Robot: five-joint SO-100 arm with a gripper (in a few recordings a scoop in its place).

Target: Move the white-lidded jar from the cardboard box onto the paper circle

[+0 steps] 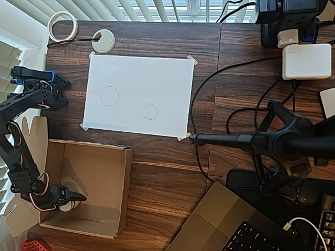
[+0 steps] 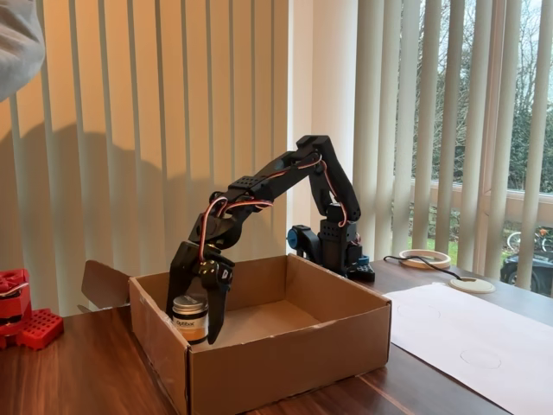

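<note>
Fixed view first: my gripper [image 2: 197, 322] reaches down inside the cardboard box [image 2: 285, 367], its black fingers [image 2: 216, 316] straddling the white-lidded jar [image 2: 189, 317] — still closing on its sides as far as I can judge, and the jar seems to sit low near the floor of the box. I'll hold it just under the lid so it comes up upright. The front wall stands close by, so I judge a straight lift must clear the rim before any sideways swing. Beyond the far wall, the overhead view shows the taped sheet [image 1: 138, 78] with the paper circle [image 1: 150, 112] well apart, bare wood between — open room
</note>
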